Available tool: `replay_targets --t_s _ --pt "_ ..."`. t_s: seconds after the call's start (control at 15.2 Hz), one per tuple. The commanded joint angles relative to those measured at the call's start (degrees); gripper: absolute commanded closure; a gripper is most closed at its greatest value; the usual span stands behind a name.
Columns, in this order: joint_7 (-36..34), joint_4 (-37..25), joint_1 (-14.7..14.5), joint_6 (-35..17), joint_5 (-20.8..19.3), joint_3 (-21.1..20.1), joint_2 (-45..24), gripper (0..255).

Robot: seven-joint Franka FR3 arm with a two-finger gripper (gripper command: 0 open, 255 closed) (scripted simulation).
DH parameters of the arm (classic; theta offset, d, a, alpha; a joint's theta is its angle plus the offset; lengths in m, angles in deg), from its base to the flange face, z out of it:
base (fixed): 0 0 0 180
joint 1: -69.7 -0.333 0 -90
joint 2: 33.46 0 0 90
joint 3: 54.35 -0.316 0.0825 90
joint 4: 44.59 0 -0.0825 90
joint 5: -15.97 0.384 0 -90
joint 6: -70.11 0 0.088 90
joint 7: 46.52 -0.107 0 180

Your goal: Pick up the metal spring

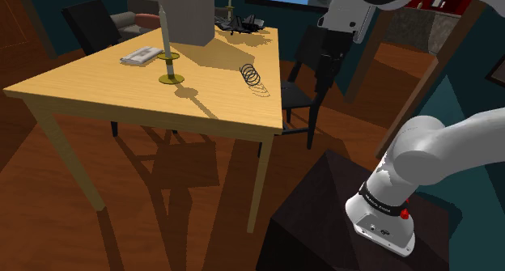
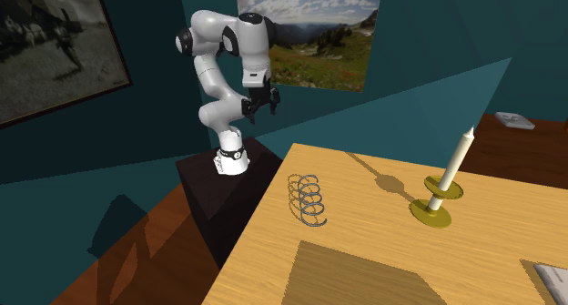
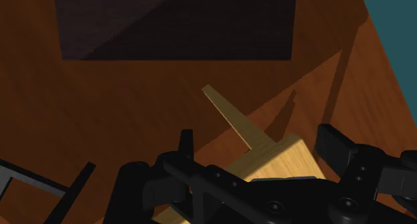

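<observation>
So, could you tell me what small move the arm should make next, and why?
Probably carry the open gripper sideways over the table until it hangs above the spring. The gripper sits beyond the table's edge, over the floor, while the spring lies untouched near that edge.

arm [image 1: 429, 144] cut by top edge, book [image 2: 551, 278] cropped

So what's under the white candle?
A golden holder carries the candle, standing on the wooden table. The candle's bottom end and the tabletop beneath the base are covered.
</observation>
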Motion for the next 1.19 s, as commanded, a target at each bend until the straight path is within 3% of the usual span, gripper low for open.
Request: replay_targets --t_s 0.0,0.53,1.12 --pt "0.0 0.0 0.0 0.0 0.0 0.0 0.0 0" --pt "0.17 -10.84 0.8 -8.1 -0.42 1.09 -18.16 0" --pt "0.16 -28.08 1.63 -11.5 -0.08 2.53 -37.94 0"
